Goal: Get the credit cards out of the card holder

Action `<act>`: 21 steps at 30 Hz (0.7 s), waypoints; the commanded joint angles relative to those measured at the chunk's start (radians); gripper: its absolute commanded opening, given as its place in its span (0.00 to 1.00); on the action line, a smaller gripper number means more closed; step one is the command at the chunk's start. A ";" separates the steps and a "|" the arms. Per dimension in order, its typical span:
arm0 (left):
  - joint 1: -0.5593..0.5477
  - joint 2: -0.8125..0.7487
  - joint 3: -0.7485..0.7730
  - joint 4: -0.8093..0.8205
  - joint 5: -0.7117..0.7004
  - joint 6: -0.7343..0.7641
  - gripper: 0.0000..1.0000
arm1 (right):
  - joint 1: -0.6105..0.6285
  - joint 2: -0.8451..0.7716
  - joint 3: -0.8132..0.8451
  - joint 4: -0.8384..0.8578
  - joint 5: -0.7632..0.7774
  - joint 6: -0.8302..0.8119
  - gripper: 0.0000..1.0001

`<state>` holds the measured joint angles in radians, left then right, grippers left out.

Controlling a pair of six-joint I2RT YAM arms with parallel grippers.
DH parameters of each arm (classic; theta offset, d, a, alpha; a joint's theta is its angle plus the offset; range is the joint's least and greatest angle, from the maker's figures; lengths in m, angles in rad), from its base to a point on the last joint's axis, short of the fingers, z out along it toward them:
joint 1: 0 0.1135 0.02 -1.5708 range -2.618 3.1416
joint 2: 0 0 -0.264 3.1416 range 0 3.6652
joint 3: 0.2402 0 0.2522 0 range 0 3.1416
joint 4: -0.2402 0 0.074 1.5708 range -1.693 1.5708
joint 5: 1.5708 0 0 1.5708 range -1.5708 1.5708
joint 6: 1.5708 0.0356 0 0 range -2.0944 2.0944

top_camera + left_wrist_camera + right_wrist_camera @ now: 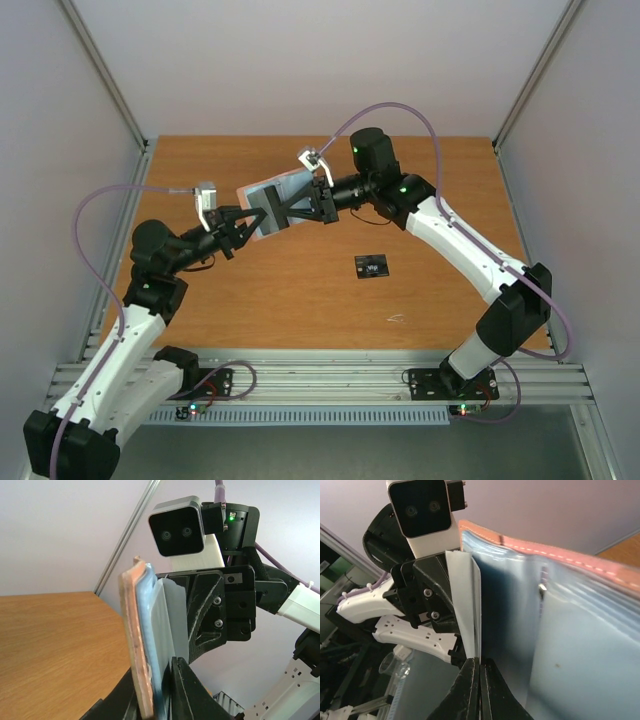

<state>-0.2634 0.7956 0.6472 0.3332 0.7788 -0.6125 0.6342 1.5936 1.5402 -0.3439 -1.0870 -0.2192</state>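
The card holder (pixel 272 190), tan-pink outside and light blue inside, hangs in the air above the far middle of the table. My left gripper (pixel 250 222) is slightly open around its lower edge; in the left wrist view the holder (pixel 131 630) stands edge-on between the left gripper (pixel 155 680) jaws. My right gripper (pixel 283 210) reaches in from the right. Its jaws (pixel 480 661) are shut on a thin card (pixel 465 600) at the holder's blue inside (pixel 580 630), with a dark blue surface beside it. A black credit card (pixel 372 266) lies flat on the table.
The wooden table (pixel 300 300) has white walls at the back and both sides. A small pale scrap (pixel 396 319) lies near the front. A metal rail (pixel 320 375) carries the arm bases along the near edge.
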 commanded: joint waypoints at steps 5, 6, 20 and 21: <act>-0.001 -0.012 -0.009 0.052 0.033 0.008 0.19 | -0.036 -0.055 0.030 -0.100 -0.041 -0.083 0.01; -0.001 -0.011 -0.008 0.053 0.035 0.008 0.19 | -0.041 -0.058 0.034 -0.117 -0.039 -0.092 0.01; -0.001 -0.011 -0.009 0.049 0.027 0.008 0.00 | -0.129 -0.097 0.033 -0.248 -0.011 -0.174 0.01; -0.002 -0.013 -0.009 0.043 0.015 0.007 0.00 | -0.145 -0.101 0.032 -0.275 0.000 -0.191 0.01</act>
<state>-0.2634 0.7956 0.6418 0.3336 0.7967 -0.6132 0.5358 1.5383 1.5501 -0.5415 -1.1107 -0.3458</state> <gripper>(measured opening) 0.063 0.013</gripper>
